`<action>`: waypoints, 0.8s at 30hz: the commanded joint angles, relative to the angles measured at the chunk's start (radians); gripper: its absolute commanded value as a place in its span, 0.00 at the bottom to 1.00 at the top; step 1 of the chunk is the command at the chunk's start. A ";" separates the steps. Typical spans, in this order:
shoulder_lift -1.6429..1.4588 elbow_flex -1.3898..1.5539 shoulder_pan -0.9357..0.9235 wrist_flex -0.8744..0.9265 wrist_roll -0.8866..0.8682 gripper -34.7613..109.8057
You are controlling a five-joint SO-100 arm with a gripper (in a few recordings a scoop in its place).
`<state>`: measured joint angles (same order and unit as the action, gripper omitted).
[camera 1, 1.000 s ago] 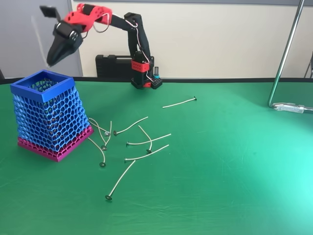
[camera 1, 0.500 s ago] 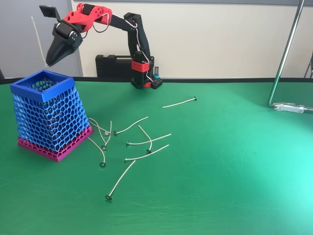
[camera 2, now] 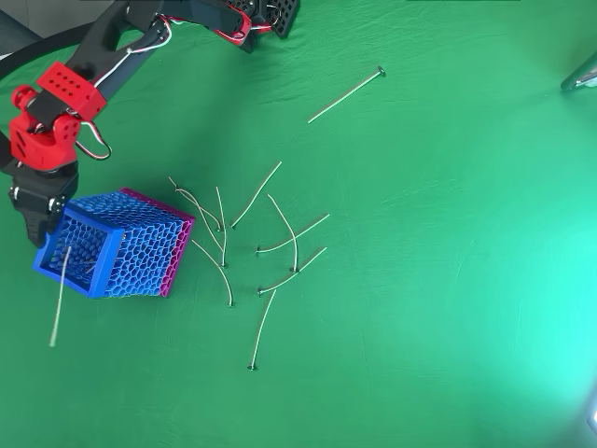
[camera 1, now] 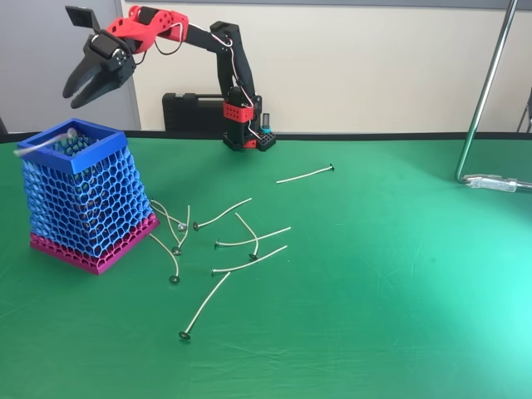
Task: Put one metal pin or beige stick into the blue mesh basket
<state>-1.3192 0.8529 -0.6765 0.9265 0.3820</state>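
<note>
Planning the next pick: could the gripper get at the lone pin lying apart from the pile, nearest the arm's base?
Probably yes. That pin lies flat on bare green table with nothing beside it, near the arm's base. The gripper hangs open above the basket, so the way across looks free.

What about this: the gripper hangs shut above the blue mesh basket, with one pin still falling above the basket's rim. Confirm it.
One thing is wrong: the gripper is open, not shut; the fixed view shows its two fingers spread with nothing between them. The rest stands: it hangs above the blue mesh basket, and one pin is still falling above the rim, one end sticking out past it.
</note>
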 commanded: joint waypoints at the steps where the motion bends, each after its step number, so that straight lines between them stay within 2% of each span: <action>1: -0.058 -0.008 -0.011 -0.018 -0.009 0.37; 7: -0.071 -0.008 -0.011 -0.018 -0.015 0.38; 13: -0.137 0.049 0.012 -0.003 -0.021 0.30; 17: -0.232 0.163 0.057 0.005 -0.029 0.24; 24: -0.494 0.469 0.178 -0.012 -0.048 0.24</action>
<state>-1.6950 1.2318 -0.5369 0.9296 0.3436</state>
